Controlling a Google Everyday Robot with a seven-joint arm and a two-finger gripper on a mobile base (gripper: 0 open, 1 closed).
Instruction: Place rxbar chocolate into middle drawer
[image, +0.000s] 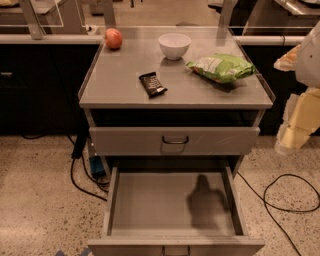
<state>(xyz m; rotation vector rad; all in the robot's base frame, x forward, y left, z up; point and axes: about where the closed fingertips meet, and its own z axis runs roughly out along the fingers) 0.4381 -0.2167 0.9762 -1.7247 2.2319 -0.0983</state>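
The rxbar chocolate (152, 84), a small flat black bar with pale print, lies on the grey cabinet top (120, 80), near the front and slightly left of centre. Below the top is a closed drawer (210, 140) with a dark handle. Under it, another drawer (150, 202) is pulled out toward me and holds nothing, with only a shadow on its floor. My gripper (291, 142), with pale yellow fingers, hangs at the right edge of the view. It is beside the cabinet well above the height of its top, well to the right of the bar and touching nothing.
A reddish apple (113, 38) sits at the back left of the top, a white bowl (174, 45) at the back centre and a green-and-white crinkly bag (221, 67) at the right. Black cables (287, 200) lie on the speckled floor on both sides of the cabinet.
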